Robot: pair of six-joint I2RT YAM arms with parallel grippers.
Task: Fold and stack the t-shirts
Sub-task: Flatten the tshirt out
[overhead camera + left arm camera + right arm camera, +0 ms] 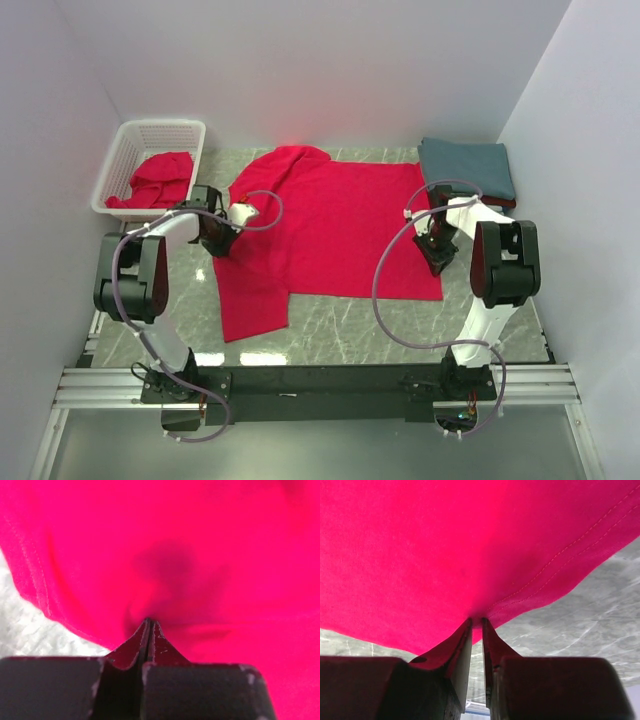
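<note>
The red t-shirt [335, 225] lies spread flat in the middle of the counter [340, 325], smooth across its body, with one part reaching toward 7 o'clock. Only the wrist views show the grips. The left pincer [149, 624] is pressed together on a puckered fold of the cloth, and the right pincer [476, 621] pinches the stitched hem. Only the top view shows the folded teal t-shirt [467, 162] at 2 o'clock and the white basket [116, 165] at 10 o'clock, holding crumpled red t-shirts [155, 180].
</note>
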